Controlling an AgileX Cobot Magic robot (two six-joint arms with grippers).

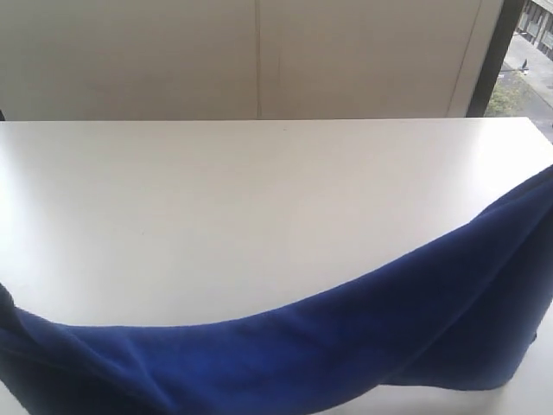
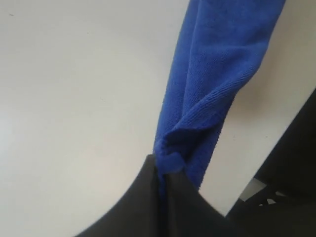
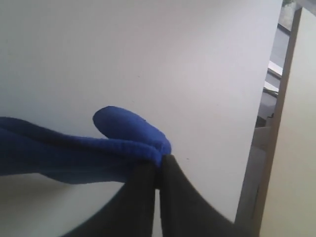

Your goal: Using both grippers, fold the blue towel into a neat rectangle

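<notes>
The fuzzy blue towel [image 1: 346, 337] hangs in a sagging, bunched band over the smooth white surface [image 1: 259, 199]. The left tool [image 2: 161, 170] and right tool [image 3: 158, 165], matte black, each pinch a gathered end tight

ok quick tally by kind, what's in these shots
blue towel: 1
grippers: 2, the left gripper and the right gripper, each pinching the towel
white table: 1
total: 4
</notes>
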